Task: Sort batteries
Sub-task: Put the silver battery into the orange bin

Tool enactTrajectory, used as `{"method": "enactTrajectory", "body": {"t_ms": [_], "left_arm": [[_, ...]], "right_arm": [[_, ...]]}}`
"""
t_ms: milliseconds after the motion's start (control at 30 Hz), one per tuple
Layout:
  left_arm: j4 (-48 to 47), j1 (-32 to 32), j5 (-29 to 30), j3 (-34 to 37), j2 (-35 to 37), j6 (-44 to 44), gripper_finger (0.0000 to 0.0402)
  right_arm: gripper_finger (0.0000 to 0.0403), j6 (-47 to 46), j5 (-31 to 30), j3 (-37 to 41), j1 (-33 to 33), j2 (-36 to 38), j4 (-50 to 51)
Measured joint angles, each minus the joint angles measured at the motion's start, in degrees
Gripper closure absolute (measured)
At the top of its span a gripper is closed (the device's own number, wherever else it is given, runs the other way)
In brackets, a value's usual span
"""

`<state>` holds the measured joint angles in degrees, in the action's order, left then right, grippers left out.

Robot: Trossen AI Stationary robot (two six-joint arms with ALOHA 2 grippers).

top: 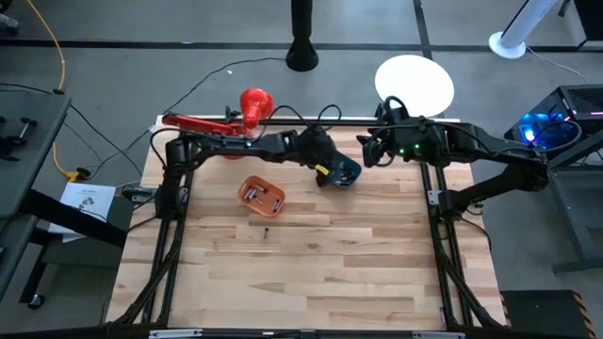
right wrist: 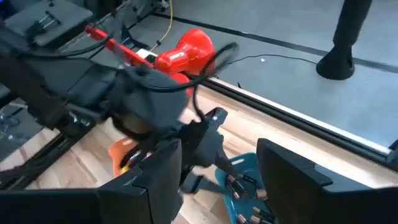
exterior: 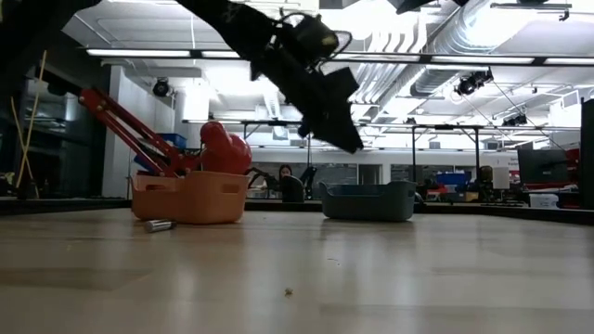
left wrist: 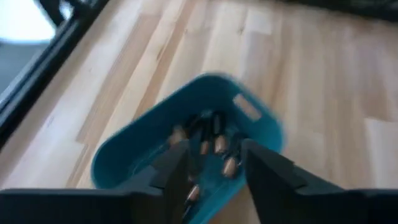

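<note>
From above we are seeing the left gripper [top: 332,173] hanging over the teal bin [top: 345,175], fingers parted around nothing. Its wrist view is showing us what the top view hides: batteries [left wrist: 211,140] piled inside the bin. One battery [exterior: 159,224] is lying beside the orange bin [exterior: 189,197]. The right gripper [top: 369,151] is waiting nearby, half open. We are reading no labels.

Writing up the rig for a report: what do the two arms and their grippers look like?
Both arms are dark, near-black jointed links with loose black cables. The left gripper has two flat dark fingers, as does the right gripper. The right arm shows small green lights near its wrist.
</note>
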<state>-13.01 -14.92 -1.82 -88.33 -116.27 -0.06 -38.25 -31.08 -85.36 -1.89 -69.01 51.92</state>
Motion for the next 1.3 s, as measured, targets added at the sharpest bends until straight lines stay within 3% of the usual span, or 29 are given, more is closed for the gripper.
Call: {"method": "enactTrajectory", "body": {"t_ms": [133, 233, 400, 467, 633, 733, 800, 933, 1067, 1300], "left_arm": [[-6.0, 0.3, -0.3, -0.4, 4.7, -1.0, 0.0219], [-13.4, 0.0, -3.2, 1.3, 9.9, -2.4, 0.0207], [-12.2, 5.0, -4.0, 15.3, 25.3, -10.6, 0.0218], [-7.4, 9.7, -1.5, 24.2, 32.4, -17.9, 0.0227], [1.8, 28.6, 14.2, 41.5, 44.0, -38.2, 0.0245], [-2.7, 37.3, 21.6, 45.1, 42.9, -50.3, 0.0256], [-5.7, 39.7, 23.4, 44.4, 40.4, -58.3, 0.0265], [-11.5, 39.0, 23.9, 39.6, 32.5, -66.7, 0.0278], [-22.7, 36.7, 19.8, 30.6, 22.8, -72.6, 0.0285], [-34.9, 35.7, 18.2, 17.2, 10.0, -77.8, 0.0286]], "right_arm": [[0.0199, -1.4, -0.4, 0.0, 0.0, 0.0, 0.1], [0.0199, -1.7, 0.2, 0.0, 0.0, -0.2, 0.2], [0.0199, -1.8, 5.9, 0.0, 0.0, -2.4, 1.7], [0.0199, -1.6, 7.5, 0.0, 0.1, -3.5, 2.8], [0.0199, 0.3, 7.8, 0.0, 0.0, -5.7, 6.8], [0.0199, 2.5, 7.7, 0.0, 0.0, -5.9, 9.4], [0.0199, 3.3, 7.0, 0.0, 0.0, -5.8, 11.1], [0.0199, 6.7, 5.6, 0.0, 0.0, -5.5, 13.2], [0.0199, 11.2, 5.6, 0.0, 0.0, -5.5, 14.2], [0.0199, 18.2, 5.6, 0.0, 0.0, -5.5, 15.7]]}}
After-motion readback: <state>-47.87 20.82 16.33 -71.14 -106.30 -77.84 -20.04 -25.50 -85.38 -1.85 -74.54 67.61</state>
